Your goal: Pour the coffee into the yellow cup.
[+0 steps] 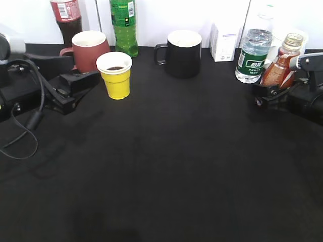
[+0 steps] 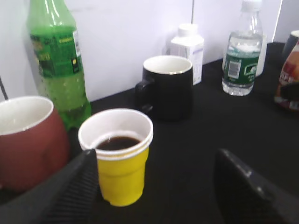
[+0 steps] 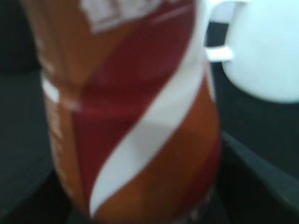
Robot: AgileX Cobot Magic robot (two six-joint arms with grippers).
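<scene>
A: Coffee bottle [image 1: 281, 66], quick, how does it look?

B: Curvy plastic, orange-brown label with a white swoosh and white lettering, dark red-brown band across it. Cap is on the neck at the top. My right wrist view is filled by the label [image 3: 140, 121], blurred.

A: Where is it?

B: Far right of the black counter [image 1: 171, 171], just beside the green-labelled water bottle [image 1: 252, 54], which stands to its left. My right end effector [image 1: 272, 93] is at its base.

A: Axis?

B: Long axis near upright, leaning a little, neck toward the upper right in the exterior view, mouth pointing up.

A: Right end effector state?

B: Fingers sit on either side of the bottle's lower part, open, not gripping it.

A: Yellow cup?

B: Yellow cup [image 1: 115, 75] at left, upright on the counter, yellow outside, white rim and inside, dark liquid low in it [image 2: 117, 142]. Mouth faces up. Maroon mug [image 1: 89, 50] just behind-left of it, green soda bottle [image 1: 124, 25] behind, black mug [image 1: 181, 53] further right.

A: Left end effector?

B: My left end effector [image 2: 154, 186] is spread wide. One finger [image 2: 77, 191] points toward the cup's left side, the other well off to the right. Cup sits just beyond them, not pinched.
</scene>
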